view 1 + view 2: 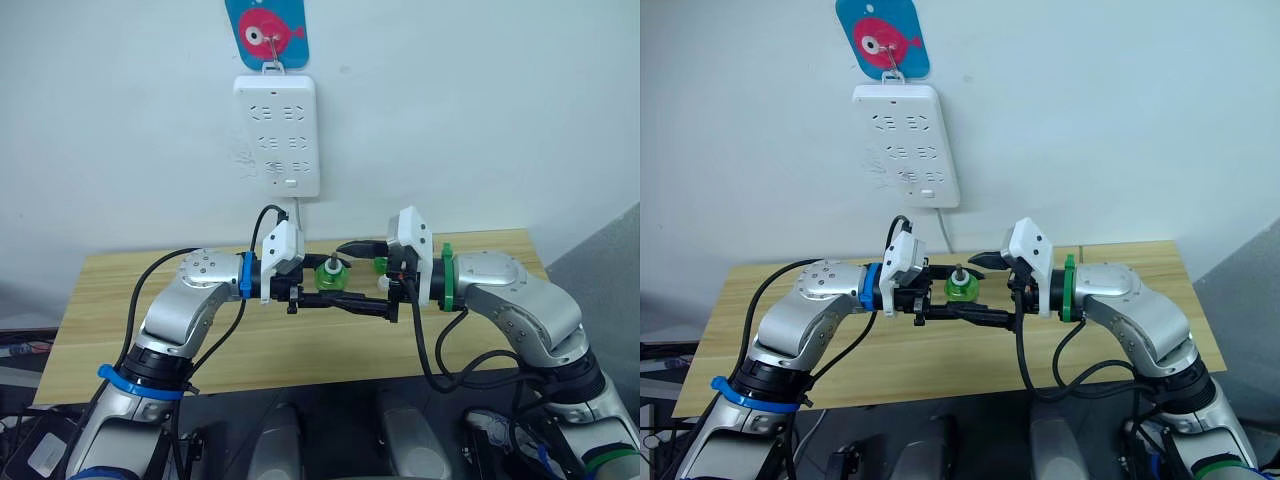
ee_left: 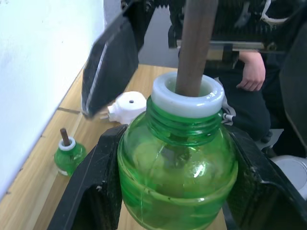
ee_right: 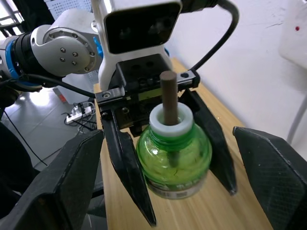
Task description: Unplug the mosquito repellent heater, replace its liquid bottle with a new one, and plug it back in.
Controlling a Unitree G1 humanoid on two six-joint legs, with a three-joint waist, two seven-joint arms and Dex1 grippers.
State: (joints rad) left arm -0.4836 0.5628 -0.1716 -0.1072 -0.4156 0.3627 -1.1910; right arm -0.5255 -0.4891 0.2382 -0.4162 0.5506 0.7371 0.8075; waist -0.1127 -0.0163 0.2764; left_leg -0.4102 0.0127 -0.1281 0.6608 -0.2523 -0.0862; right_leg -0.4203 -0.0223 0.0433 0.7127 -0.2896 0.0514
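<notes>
The mosquito repellent heater (image 2: 125, 106) is lying on its side on the wooden table (image 1: 120, 330), near the wall edge, untouched. Bottles counted: two. One green bottle (image 3: 173, 158) with a brown wick (image 3: 168, 96) is sitting clamped between the fingers of my left gripper (image 3: 175, 167), held above the tabletop. The second green bottle (image 2: 69, 155) is standing upright on the table beside the heater, apart from it. My right gripper (image 1: 985, 290) is facing the left one with its fingers spread wide on either side of the held bottle, not touching it. One power strip (image 1: 277, 135) is hanging on the wall above.
</notes>
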